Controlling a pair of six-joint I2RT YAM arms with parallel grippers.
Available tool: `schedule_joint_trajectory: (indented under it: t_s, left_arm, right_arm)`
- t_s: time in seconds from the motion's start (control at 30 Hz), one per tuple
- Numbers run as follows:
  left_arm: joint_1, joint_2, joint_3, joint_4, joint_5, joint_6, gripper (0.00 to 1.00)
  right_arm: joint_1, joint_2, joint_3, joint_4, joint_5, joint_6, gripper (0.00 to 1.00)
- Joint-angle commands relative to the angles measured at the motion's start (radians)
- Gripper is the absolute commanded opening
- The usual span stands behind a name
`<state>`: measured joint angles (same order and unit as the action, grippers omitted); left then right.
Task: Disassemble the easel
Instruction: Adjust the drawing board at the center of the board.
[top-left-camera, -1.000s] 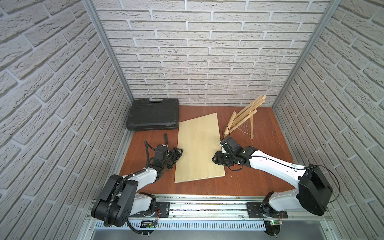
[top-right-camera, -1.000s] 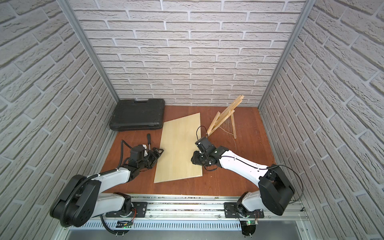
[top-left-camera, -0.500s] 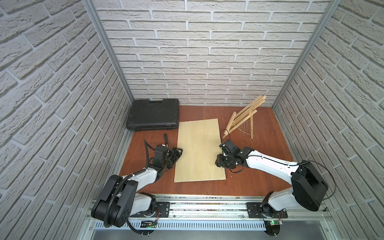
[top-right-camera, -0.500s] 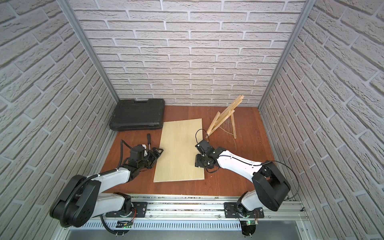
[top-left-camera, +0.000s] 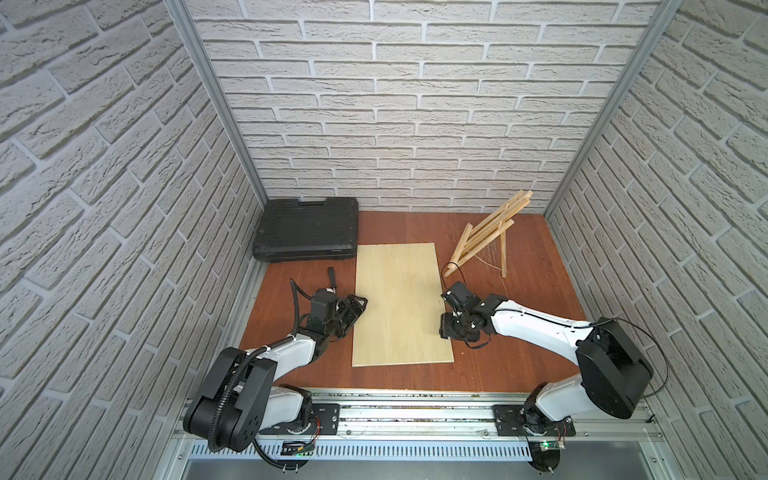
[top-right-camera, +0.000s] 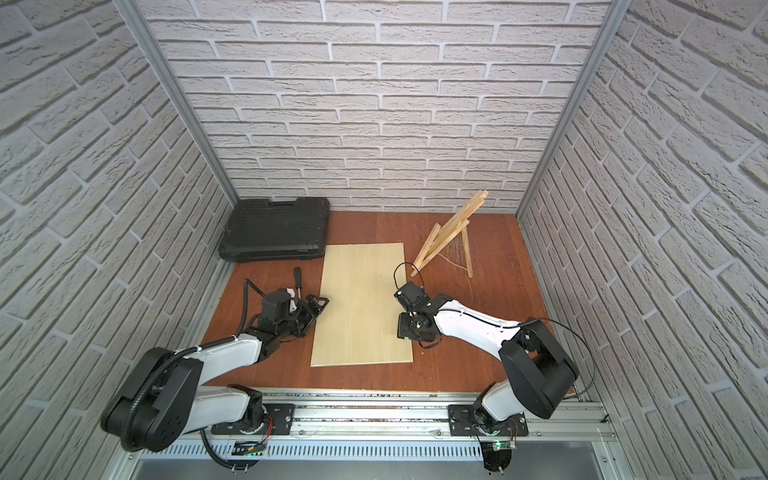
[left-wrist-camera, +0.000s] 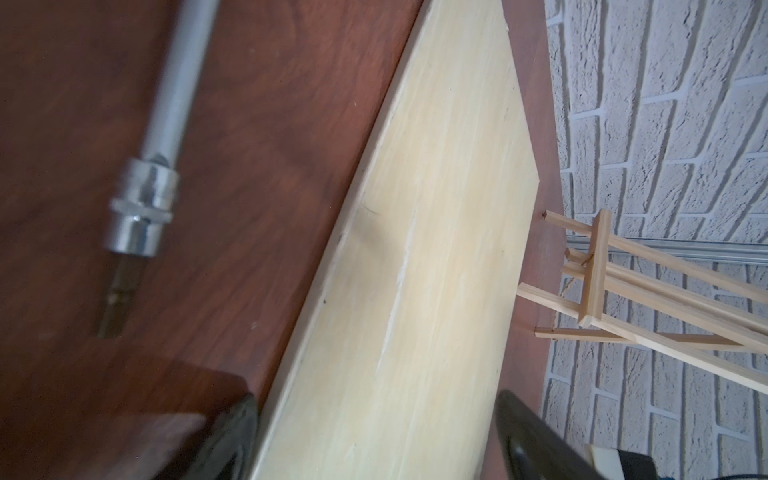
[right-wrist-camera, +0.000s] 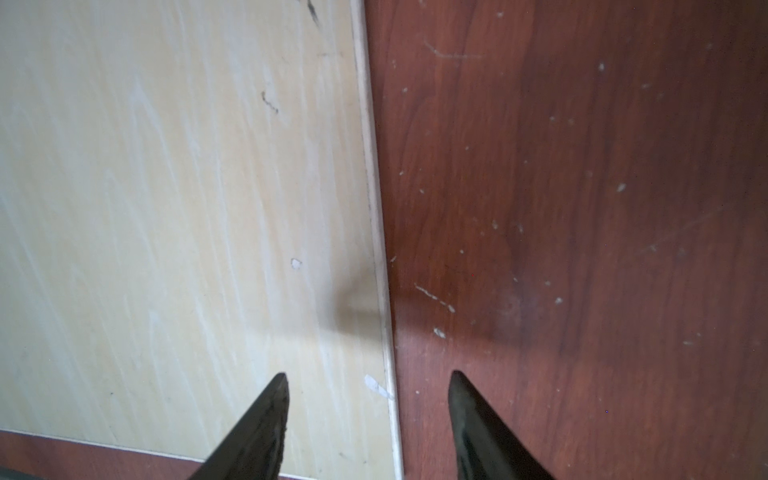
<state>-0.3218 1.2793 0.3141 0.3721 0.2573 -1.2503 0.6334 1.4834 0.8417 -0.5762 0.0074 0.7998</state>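
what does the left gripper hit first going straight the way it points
Probably the plywood board, its near edge just ahead of the left gripper; if it clears that, the easel beyond.

The easel (top-left-camera: 488, 230) is pale natural wood. The board (top-left-camera: 399, 303) is creamy yellow with faint lengthwise grain. The tool case (top-left-camera: 307, 228) is ribbed black, the table (top-left-camera: 540, 270) reddish-brown woodgrain, the walls (top-left-camera: 415, 104) whitish brick-patterned, and the right arm (top-left-camera: 536, 328) white with black joints.

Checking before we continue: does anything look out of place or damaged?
Nothing looks damaged. A driver lies loose on the table beside the plywood board, outside the closed black case. The easel stands whole at the back.
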Motion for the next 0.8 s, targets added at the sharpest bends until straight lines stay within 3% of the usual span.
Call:
schedule_joint_trajectory:
  t_s: [0.0, 0.4, 0.77]
  left_arm:
    - [-0.014, 0.039, 0.01, -0.071, 0.028, 0.015, 0.89]
    - [-0.017, 0.183, 0.09, -0.024, 0.068, 0.031, 0.89]
    - [-0.02, 0.222, 0.15, -0.053, 0.066, 0.06, 0.89]
  right_arm:
    - [-0.011, 0.006, 0.017, -0.01, 0.019, -0.017, 0.62]
    - [-0.013, 0.009, -0.001, 0.012, -0.009, -0.028, 0.62]
    - [-0.012, 0.012, -0.005, 0.016, -0.017, -0.022, 0.62]
